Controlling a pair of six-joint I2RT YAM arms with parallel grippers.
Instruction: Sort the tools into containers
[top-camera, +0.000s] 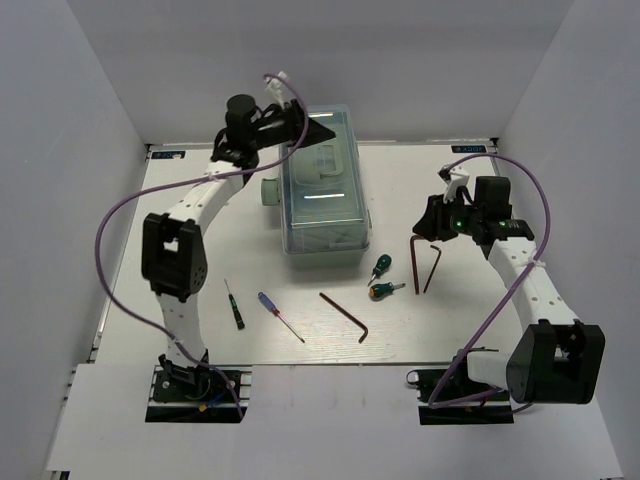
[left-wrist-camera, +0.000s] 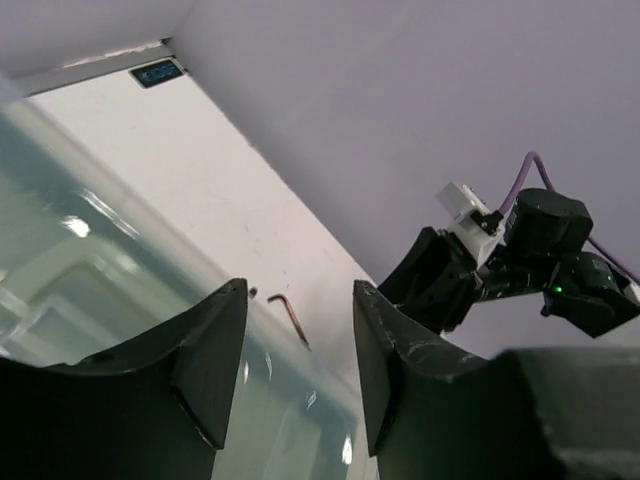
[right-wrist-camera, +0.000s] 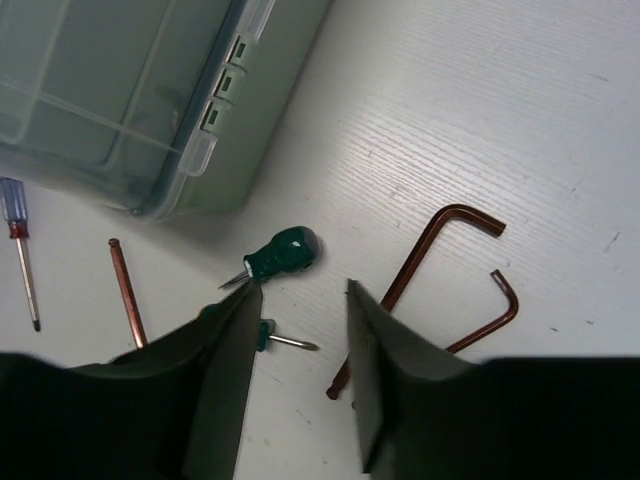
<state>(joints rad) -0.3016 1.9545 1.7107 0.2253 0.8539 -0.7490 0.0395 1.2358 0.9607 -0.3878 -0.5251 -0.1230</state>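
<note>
The right gripper (right-wrist-camera: 298, 295) and left gripper (left-wrist-camera: 298, 290) are both held spread and empty; the stubby screwdriver (right-wrist-camera: 285, 252) is best straddled across its handle.

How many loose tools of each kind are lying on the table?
Slim screwdrivers: 2
Stubby green screwdrivers: 2
Hex keys: 3
Total: 7
</note>
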